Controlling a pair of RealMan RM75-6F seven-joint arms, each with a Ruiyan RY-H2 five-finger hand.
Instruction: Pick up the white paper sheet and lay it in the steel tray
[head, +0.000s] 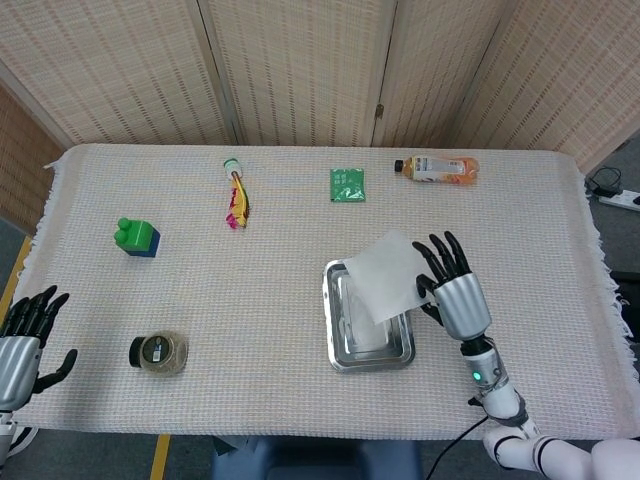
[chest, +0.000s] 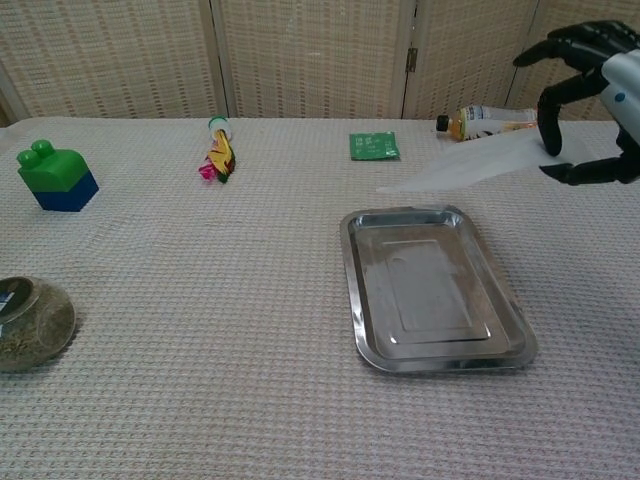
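Holding the white paper sheet (head: 386, 277) by its right edge, right hand (head: 452, 293) pinching it above the steel tray (head: 366, 345), sheet hanging over the tray's far right part in the head view. Best lowered slowly and level, shifted a little toward the tray's middle before letting go, since so thin and limp a sheet likely drifts or drapes over the raised rim. Left hand (head: 22, 342) far to the tray's left, at the woven surface (head: 270, 270) edge, holding nothing, fingers spread.

Seen from the chest view, sheet (chest: 470, 165) floating flat and clear of the tray (chest: 352, 290), beyond its far rim, pinched by dark fingers (chest: 549, 105) of the right hand (chest: 600, 100). Tray shiny, shallow, rectangular with rounded corners, bare inside. Sheet nearly translucent. Surface cloth waffle-textured, pale.
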